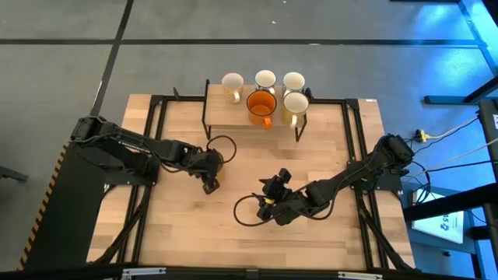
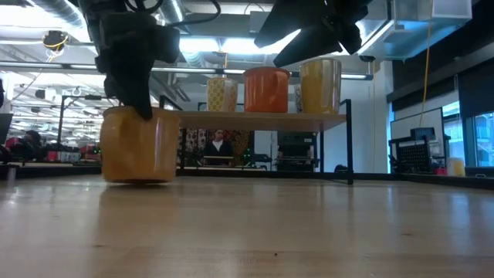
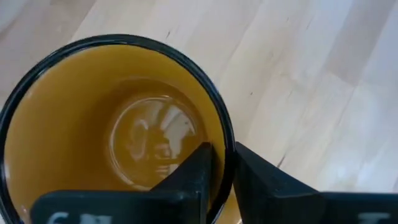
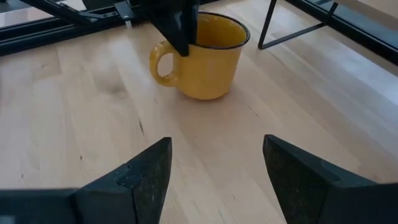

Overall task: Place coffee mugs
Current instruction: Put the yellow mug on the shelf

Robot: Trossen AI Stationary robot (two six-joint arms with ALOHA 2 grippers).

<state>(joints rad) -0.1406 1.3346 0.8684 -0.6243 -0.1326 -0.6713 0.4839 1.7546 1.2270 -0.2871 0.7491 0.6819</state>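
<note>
Left gripper (image 1: 210, 184), left of centre in the high view: jaws pinching the rim of the amber-yellow glazed mug (image 4: 200, 56), one finger inside and one outside; mug upright on the light wooden table (image 1: 179, 233). Right gripper (image 1: 268, 204), lower centre: jaws spread, holding nothing, well apart from that mug. Top centre: small wooden rack with black legs (image 1: 226, 117) carries four white or cream mugs (image 1: 233, 84) and a bright orange mug (image 1: 261, 106).
</note>
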